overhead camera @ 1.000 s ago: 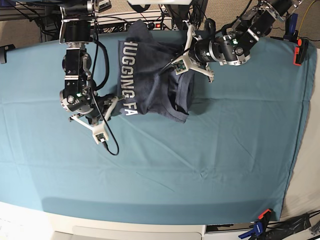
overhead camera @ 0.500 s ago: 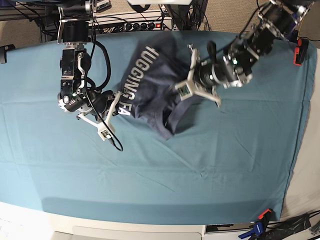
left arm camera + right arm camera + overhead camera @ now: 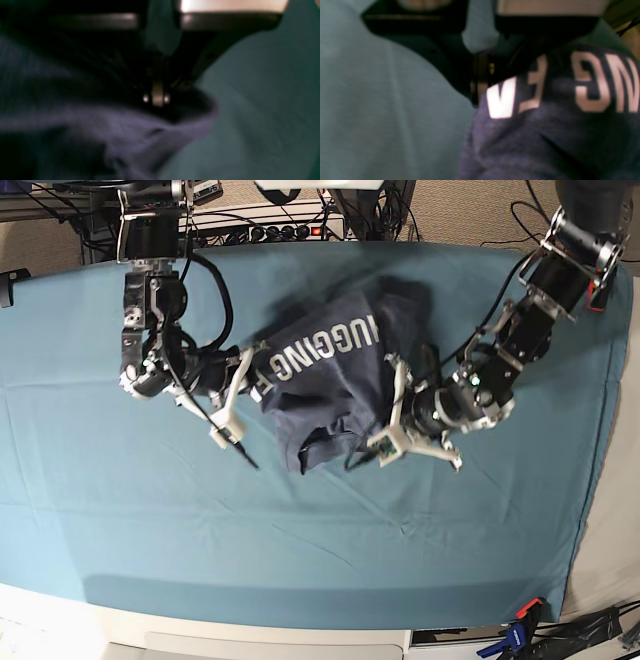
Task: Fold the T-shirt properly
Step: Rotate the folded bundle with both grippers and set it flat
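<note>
On the desk (image 3: 480, 550), mid-cloth: one T-shirt (image 3: 330, 380), bunched, lettering up, stretched between my arms. Left pincer (image 3: 385, 435): clamped tight on the shirt's edge nearest the view's right. Right pincer (image 3: 245, 375): clamped tight on the lettered edge, by the letters "FA". Teal tablecloth (image 3: 300, 560) beneath.

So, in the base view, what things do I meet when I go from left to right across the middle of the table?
Bare teal tablecloth → right gripper, shut on the T-shirt's edge → T-shirt → left gripper, shut on its other side → bare tablecloth again.
</note>
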### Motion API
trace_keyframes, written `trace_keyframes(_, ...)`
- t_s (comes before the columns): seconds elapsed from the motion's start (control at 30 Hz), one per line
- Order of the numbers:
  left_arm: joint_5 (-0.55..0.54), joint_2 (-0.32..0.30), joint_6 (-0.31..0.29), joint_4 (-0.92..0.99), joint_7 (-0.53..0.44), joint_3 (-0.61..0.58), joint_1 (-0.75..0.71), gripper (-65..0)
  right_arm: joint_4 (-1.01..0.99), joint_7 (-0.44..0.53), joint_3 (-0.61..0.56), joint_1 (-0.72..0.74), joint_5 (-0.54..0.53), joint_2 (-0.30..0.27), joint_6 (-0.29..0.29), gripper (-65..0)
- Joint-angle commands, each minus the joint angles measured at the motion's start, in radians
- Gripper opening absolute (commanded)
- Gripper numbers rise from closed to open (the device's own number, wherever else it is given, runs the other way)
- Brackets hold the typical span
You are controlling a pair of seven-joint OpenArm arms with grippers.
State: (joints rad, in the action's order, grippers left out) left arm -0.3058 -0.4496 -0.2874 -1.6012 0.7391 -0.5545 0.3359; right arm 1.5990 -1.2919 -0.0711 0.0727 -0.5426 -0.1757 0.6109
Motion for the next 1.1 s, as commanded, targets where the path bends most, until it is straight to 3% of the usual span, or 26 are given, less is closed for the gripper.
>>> trace_keyframes(0.0, -0.012, 0.012, 0.003, -0.002, -0.027, 0.008, 0.037, -65.0, 0.015, 0.002, -0.033, 0.008, -0.022, 0.001, 0.010, -65.0)
trace_keyframes(0.27, -0.007, 0.125, 0.002, 0.086, -0.033, 0.008, 0.074, -65.0, 0.015, 0.013, -0.316, 0.005, 0.023, 0.002, 0.009, -65.0)
trace_keyframes(0.4, 0.031, 0.113, 0.003, 0.089, -0.029, 0.008, 0.079, -65.0, 0.015, 0.012, -0.388, 0.005, 0.096, 0.001, -0.003, -65.0)
trace_keyframes(0.57, 0.042, 0.058, 0.003, 0.089, -0.030, 0.010, 0.081, -65.0, 0.015, 0.012, -0.392, 0.005, 0.099, 0.001, -0.005, -65.0)
trace_keyframes(0.73, 0.040, 0.021, 0.045, 0.087, -0.008, 0.065, 0.106, -65.0, 0.015, 0.013, -0.392, 0.005, 0.107, 0.001, -0.005, -65.0)
trace_keyframes(0.9, -0.107, 0.020, 0.000, 0.087, 0.039, 0.257, 0.157, -65.0, 0.015, 0.047, -0.367, 0.005, 0.209, 0.001, -0.053, -65.0)
trace_keyframes(1.07, -0.378, 0.020, -0.099, 0.087, 0.143, 0.447, 0.179, -65.0, 0.015, 0.096, -0.246, 0.005, 0.260, 0.001, -0.114, -65.0)
